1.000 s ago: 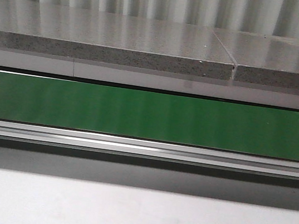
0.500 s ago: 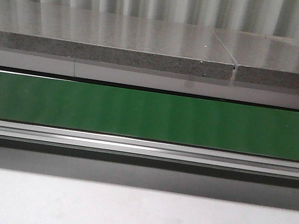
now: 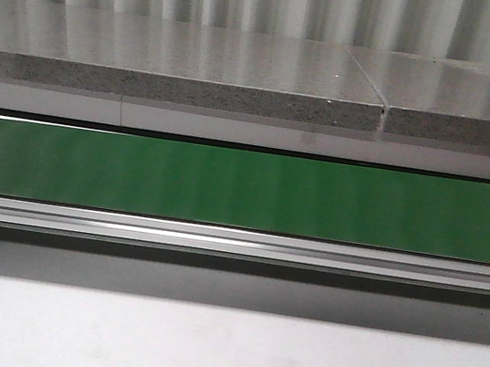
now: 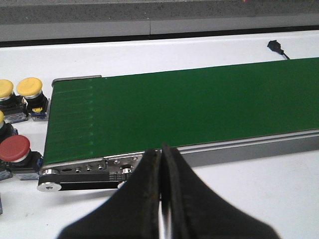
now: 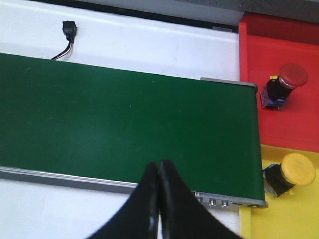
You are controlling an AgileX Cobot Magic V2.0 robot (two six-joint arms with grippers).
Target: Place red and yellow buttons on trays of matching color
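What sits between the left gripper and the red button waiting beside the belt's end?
Nothing visible blocks it. The left gripper, shut and empty, hangs by the conveyor's near rail; the red button stands off the belt's end on open white table.

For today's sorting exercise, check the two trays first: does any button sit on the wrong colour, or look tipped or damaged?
Nothing stands out. The red-capped push button stands in the red plastic tray, and the yellow-capped push button in the yellow plastic tray. Both stand upright; no damage shows.
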